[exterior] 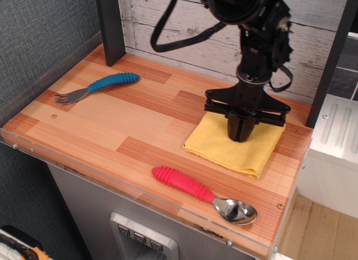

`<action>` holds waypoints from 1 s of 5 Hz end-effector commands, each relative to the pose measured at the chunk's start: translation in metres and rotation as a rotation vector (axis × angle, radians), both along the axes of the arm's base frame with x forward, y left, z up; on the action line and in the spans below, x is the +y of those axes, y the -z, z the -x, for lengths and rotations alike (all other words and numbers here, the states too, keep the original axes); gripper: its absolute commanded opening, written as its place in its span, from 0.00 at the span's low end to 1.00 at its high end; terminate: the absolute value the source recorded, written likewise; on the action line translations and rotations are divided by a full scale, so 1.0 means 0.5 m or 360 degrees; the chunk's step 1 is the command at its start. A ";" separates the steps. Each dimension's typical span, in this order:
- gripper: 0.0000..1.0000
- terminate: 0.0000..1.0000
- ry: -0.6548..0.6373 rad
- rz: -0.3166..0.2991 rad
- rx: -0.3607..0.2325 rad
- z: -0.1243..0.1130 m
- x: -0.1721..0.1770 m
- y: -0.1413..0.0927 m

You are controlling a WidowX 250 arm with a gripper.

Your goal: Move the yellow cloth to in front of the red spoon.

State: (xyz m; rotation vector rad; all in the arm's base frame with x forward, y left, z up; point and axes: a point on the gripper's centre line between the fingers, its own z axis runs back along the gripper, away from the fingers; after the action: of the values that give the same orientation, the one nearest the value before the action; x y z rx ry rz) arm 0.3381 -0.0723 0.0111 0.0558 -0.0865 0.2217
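Observation:
The yellow cloth point(226, 147) lies flat on the wooden table at the right, just behind the red spoon. The red spoon point(202, 193) lies near the front edge, its red handle pointing left and its metal bowl to the right. My gripper point(242, 136) stands upright on the middle of the cloth, fingers together, pressing down on the fabric. The fingertips are hidden where they meet the cloth.
A blue-handled fork point(96, 87) lies at the back left of the table point(100, 126). A dark post point(110, 25) stands at the back left and another point(330, 58) at the right. A white plank wall is behind. The table's right edge is close to the cloth.

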 end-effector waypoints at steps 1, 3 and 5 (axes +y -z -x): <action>0.00 0.00 0.0040 -0.0012 -0.0056 0.009 -0.055 -0.034; 0.00 0.00 0.0037 -0.0015 -0.0053 0.017 -0.069 -0.037; 0.00 0.00 0.0023 -0.0066 -0.0117 0.009 -0.046 -0.066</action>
State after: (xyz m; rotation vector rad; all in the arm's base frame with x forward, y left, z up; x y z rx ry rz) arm 0.3302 -0.0922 0.0208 0.1156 -0.1027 0.1959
